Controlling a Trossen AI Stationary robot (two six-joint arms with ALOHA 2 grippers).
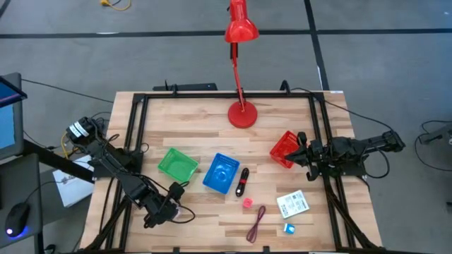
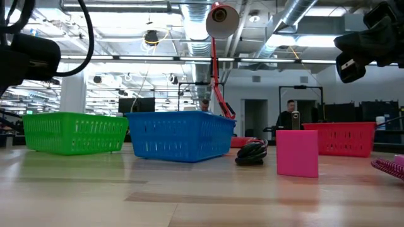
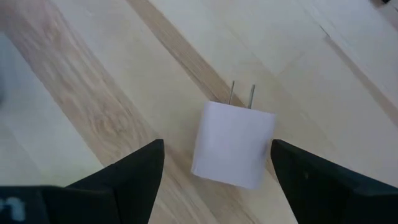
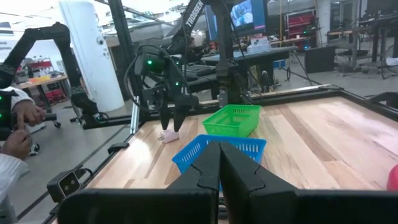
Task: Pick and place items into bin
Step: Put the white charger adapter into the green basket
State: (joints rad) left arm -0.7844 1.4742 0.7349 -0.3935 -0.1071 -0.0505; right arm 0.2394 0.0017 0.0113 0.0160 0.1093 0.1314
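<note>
White plug-in charger (image 3: pixel 233 144) w/ two prongs lies flat on wood bench (image 3: pixel 124 74), betw. spread fingers (image 3: pixel 134 174) of left pincer (image 1: pixel 174 192), not touching either. Sits near bench's front-left, just fwd of green bin (image 1: pixel 176 164). Blue bin (image 1: pixel 222 173) beside it; black-and-red stick (image 1: pixel 242 181), pink cube (image 1: pixel 248 203), dark red cord (image 1: pixel 256 224), white packet (image 1: pixel 292 204), blue-white piece (image 1: pixel 288 228) loose on bench, outside bins. Right pincer (image 1: pixel 299 150) pressed together, at red bin (image 1: pixel 284 149).
</note>
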